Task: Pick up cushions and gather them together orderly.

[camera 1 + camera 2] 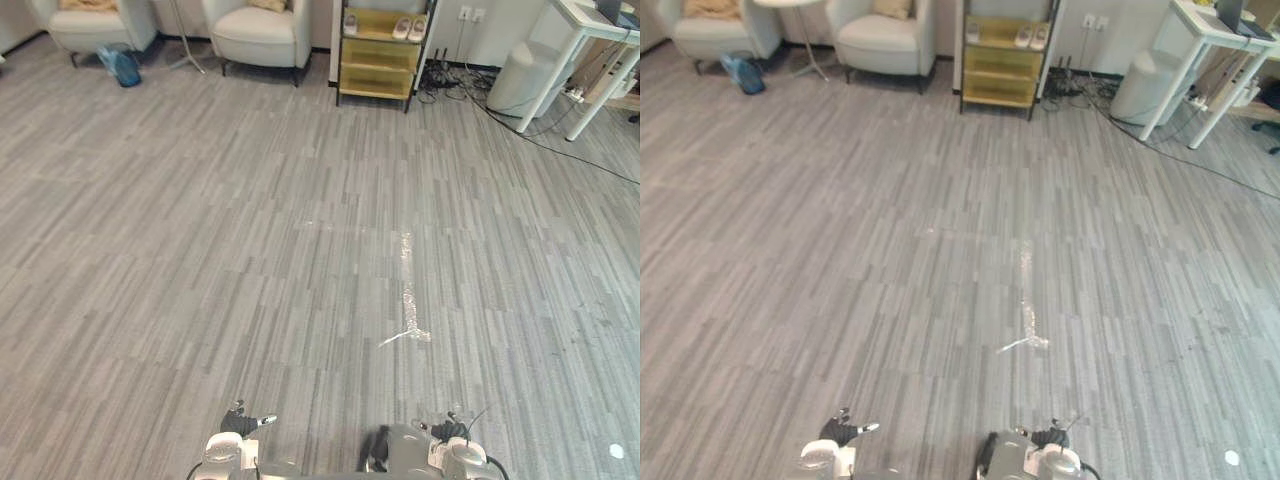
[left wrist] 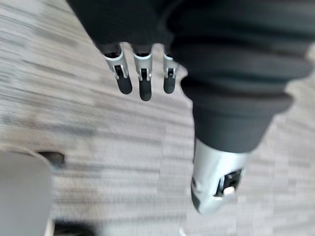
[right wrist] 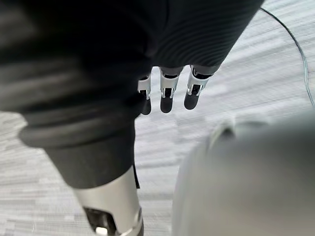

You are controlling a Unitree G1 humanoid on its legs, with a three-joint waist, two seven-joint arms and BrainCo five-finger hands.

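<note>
Floor: grey plank floor [image 1: 820,260] from near to far.
Floor mark: pale shiny streak [image 1: 1026,300] just right of centre.
Far left: cream left armchair [image 1: 715,35] with the tan left cushion [image 1: 712,8] against its back.
Beside it: blue bag [image 1: 743,72] on the floor, near the chair's right side.
Further right: cream right armchair [image 1: 880,42] holding the tan right cushion [image 1: 892,8].
Between the chairs: thin-legged side table [image 1: 810,45].
Far centre: yellow shelf unit [image 1: 997,65], white slippers [image 1: 1030,36] on an upper shelf.
Far right: white bin [image 1: 1140,85] beside a white table [image 1: 1210,40]; cables [image 1: 1080,90] on the floor by the shelf unit.
</note>
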